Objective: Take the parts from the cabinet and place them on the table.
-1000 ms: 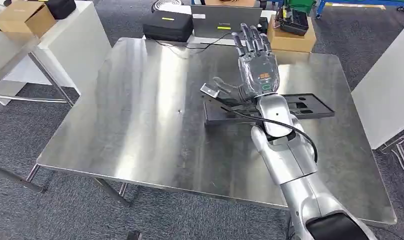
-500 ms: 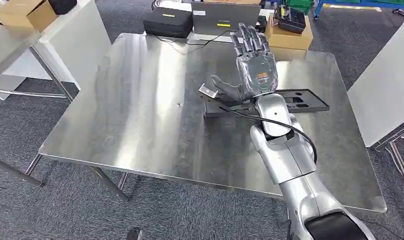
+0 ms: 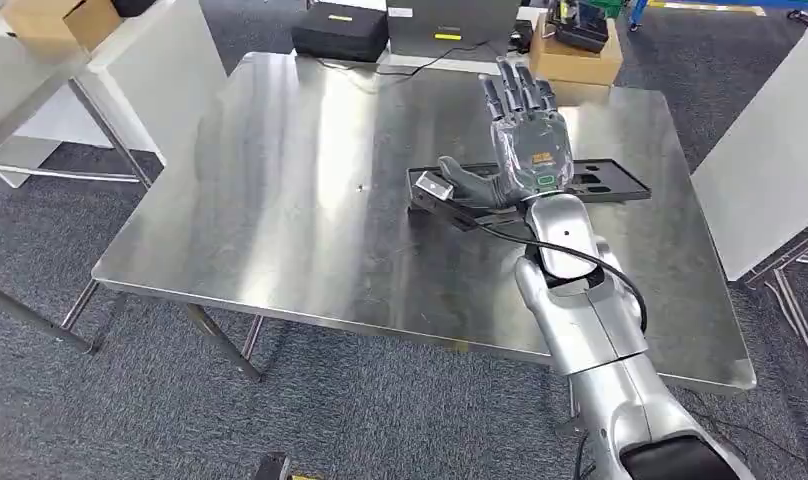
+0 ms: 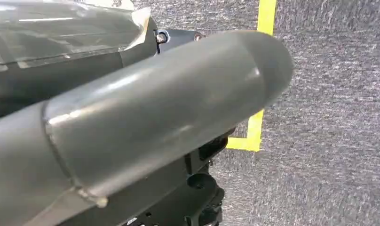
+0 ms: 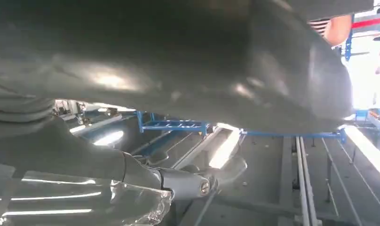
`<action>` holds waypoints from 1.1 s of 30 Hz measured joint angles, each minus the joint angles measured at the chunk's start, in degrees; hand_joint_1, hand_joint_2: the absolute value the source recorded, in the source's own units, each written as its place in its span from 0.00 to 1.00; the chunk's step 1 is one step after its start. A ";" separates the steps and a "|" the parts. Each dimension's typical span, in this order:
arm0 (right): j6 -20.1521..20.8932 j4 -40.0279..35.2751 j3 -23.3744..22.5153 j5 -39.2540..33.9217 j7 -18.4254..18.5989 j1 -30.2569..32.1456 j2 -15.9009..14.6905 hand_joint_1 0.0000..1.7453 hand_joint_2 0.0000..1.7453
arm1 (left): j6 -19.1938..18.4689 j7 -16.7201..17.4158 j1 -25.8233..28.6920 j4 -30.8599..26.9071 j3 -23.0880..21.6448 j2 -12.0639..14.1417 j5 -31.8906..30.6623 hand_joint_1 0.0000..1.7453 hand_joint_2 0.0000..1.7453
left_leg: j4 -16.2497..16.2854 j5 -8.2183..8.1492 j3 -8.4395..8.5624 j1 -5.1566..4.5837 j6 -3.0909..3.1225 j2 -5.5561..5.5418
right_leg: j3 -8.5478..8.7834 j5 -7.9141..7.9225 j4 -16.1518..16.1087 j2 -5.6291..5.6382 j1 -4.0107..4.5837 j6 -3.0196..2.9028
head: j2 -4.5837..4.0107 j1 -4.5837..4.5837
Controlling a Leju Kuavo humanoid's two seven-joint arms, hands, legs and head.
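On the steel table, toward its far right part, lies the long black part, flat on the metal, with the robot's right hand over its middle stretch; the fingers are stretched out and apart, pointing away from the robot, while the thumb reaches sideways to the robot's own small silver wrist camera. Whether the thumb is pressing on that camera or only lying beside it I cannot tell, but the spread fingers suggest the hand has let go and grips nothing. The chief risk, as I judge it, is in pulling the arm back: if the thumb or the black cable looping off the forearm catches the part's edge, the part could be dragged or swung across the slick surface. The hand and wrist hide the middle of the part, so contact underneath the palm is not readable. The left hand shows as a blurred grey thumb over carpet and yellow tape, too close to tell whether it is closed or spread.
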 joint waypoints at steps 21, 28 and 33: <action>0.04 0.63 -0.68 -0.24 -0.04 -0.34 -0.31 0.00 0.00 | 0.66 -0.22 -0.26 -0.04 -0.02 0.04 0.09 0.00 0.00 | -0.97 -3.21 3.59 -0.43 3.12 0.06 | -11.90 -4.33 17.34 -0.30 -0.02 0.06 | 0.00 -0.07; 0.06 0.74 -0.70 -0.31 -0.04 -0.61 0.09 0.00 0.00 | 0.63 -0.39 -0.34 -0.11 0.00 -0.28 0.15 0.00 0.00 | -1.01 0.66 -0.16 -0.77 1.98 0.08 | 3.04 -1.28 -1.77 -0.13 1.06 -0.38 | 0.00 -0.26; 0.24 0.77 -0.68 -0.31 -0.04 -0.77 0.39 0.00 0.00 | 0.68 -0.48 -0.16 -0.11 -0.02 -0.26 0.15 0.00 0.00 | 2.21 -3.74 -2.09 -0.28 0.18 -0.21 | 0.98 1.52 -2.58 -0.52 0.31 -2.29 | 0.00 -0.39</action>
